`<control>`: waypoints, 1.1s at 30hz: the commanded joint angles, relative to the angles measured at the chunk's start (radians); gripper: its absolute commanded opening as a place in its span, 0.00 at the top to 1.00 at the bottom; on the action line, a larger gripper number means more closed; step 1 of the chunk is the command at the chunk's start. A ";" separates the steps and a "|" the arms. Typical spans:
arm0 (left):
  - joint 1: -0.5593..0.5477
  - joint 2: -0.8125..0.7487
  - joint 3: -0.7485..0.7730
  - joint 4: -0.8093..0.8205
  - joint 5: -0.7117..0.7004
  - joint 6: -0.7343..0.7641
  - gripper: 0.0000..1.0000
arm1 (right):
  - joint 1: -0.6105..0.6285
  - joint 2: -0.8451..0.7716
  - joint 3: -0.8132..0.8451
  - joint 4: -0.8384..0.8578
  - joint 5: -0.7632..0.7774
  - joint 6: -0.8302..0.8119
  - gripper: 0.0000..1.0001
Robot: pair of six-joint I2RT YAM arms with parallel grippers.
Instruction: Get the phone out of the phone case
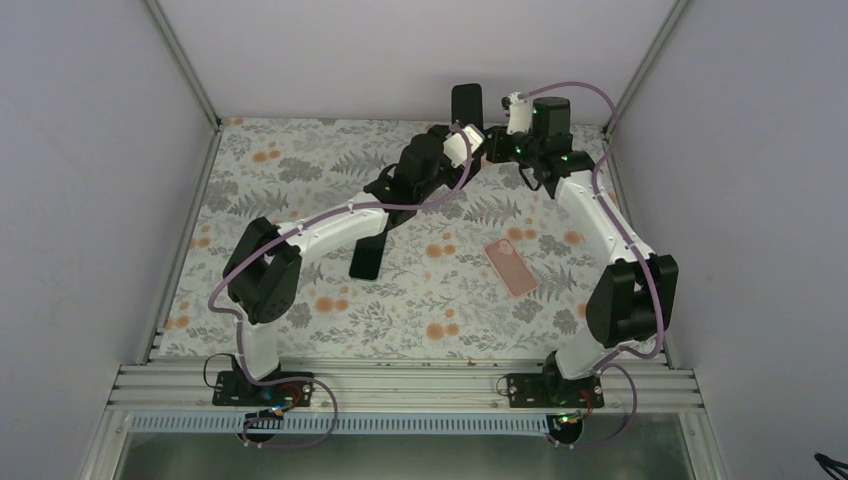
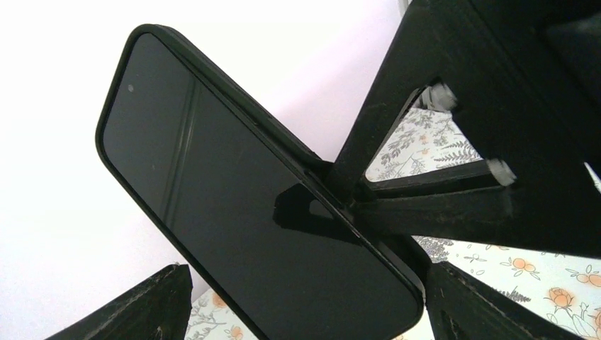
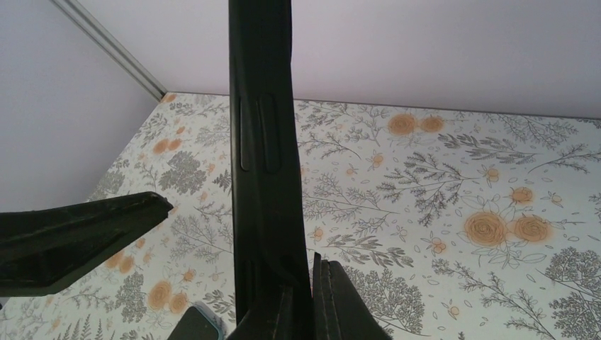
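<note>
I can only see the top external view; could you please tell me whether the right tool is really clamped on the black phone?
Observer: Yes; the right wrist view shows the right tool shut on the cased phone, seen edge-on with its side buttons showing.
Operator: Thank you. Is the left tool gripping it as well?
Observer: No; in the left wrist view the left tool is open, one of its fingers on each side of the phone's end, and I cannot tell if either touches.
Operator: Is the case on the phone?
Observer: Yes; a black case rims the dark screen there.
</note>
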 commanded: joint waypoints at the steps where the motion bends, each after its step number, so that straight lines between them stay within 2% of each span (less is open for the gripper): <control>1: -0.007 0.012 0.006 0.005 0.009 -0.022 0.18 | 0.016 -0.017 0.013 0.091 -0.022 0.026 0.97; 9: -0.012 0.025 0.009 0.006 -0.012 -0.021 0.18 | 0.025 -0.017 0.011 0.095 -0.022 0.030 0.97; 14: -0.015 0.035 0.001 0.031 -0.110 -0.002 0.19 | 0.025 -0.030 0.003 0.094 -0.017 0.029 0.97; 21: -0.014 0.031 -0.030 0.065 -0.164 0.027 0.23 | 0.027 -0.040 -0.008 0.101 -0.021 0.032 0.97; 28: -0.008 0.046 -0.031 0.093 -0.292 0.042 0.44 | 0.040 -0.063 -0.014 0.094 -0.015 0.030 0.97; 33: 0.023 0.009 -0.065 0.186 -0.365 0.088 0.43 | 0.048 -0.093 -0.048 0.103 -0.001 0.028 0.97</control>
